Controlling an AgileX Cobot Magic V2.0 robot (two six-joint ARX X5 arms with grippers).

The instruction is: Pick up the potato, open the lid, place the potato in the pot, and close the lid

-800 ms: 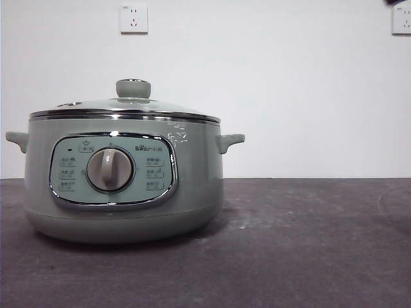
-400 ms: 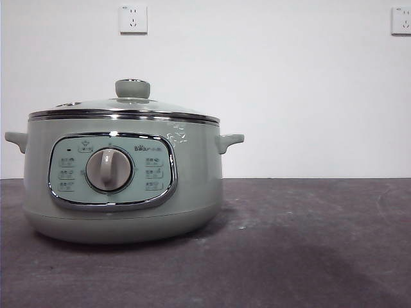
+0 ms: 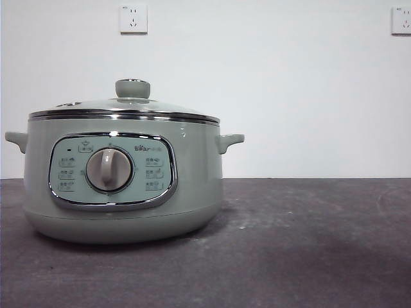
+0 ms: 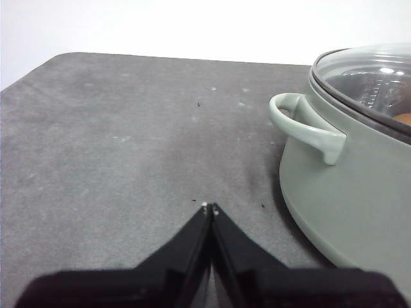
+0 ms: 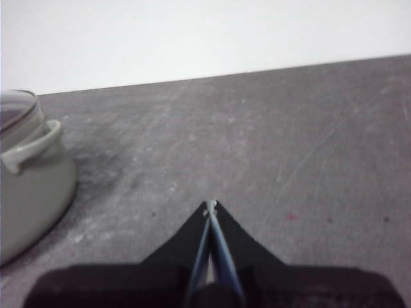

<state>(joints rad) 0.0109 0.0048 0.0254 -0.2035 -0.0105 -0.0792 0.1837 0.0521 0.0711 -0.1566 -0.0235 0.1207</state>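
Observation:
The pale green pot stands on the dark table, at the left of the front view. Its lid sits shut on it, with the knob on top. In the left wrist view an orange-brown patch of the potato shows through the glass lid, inside the pot. My left gripper is shut and empty above the table beside the pot's handle. My right gripper is shut and empty, off to the pot's other side. Neither gripper shows in the front view.
The dark grey table runs out to the right of the pot. Two wall sockets hang on the white wall behind. The table's far edge shows in the left wrist view.
A black arm tip at the top right corner of the front view has left the picture. A bright glint on the pot's upper wall has gone. The pot and lid have not moved.

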